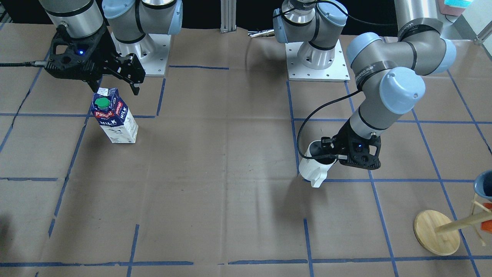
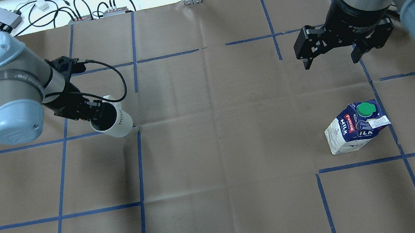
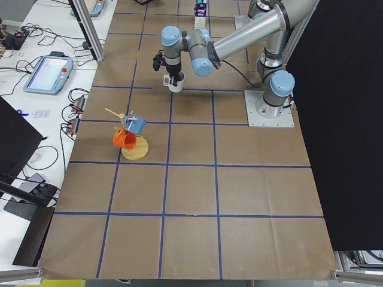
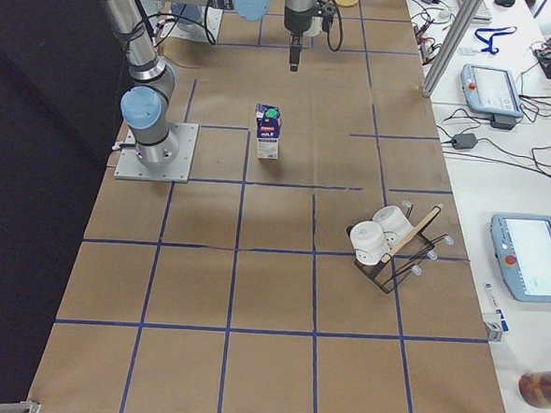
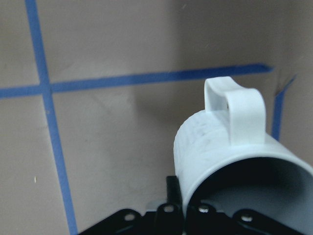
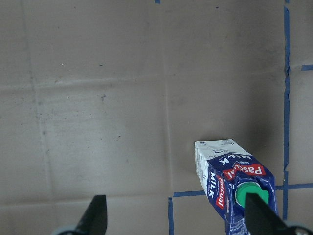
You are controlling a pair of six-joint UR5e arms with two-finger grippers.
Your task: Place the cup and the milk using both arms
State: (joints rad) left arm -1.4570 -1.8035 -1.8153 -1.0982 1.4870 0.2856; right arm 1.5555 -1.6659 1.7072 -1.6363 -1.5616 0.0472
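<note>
White ceramic mug with a dark grey inside (image 2: 114,121) is being gripped at its rim, tilted, by the black left gripper (image 2: 94,111); navy-and-white milk carton with a green screw cap (image 2: 354,128) is being seen upright on the brown paper-covered table (image 2: 221,151), below the wide-open black right gripper (image 2: 330,60), untouched

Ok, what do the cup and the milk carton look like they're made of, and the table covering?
Cup: probably glazed ceramic, from its smooth white wall and thick squared handle; hard plastic isn't ruled out. Milk carton: printed coated paperboard, with folded creased top; green cap looks plastic. Table covering: matte brown paper, visibly creased.
</note>
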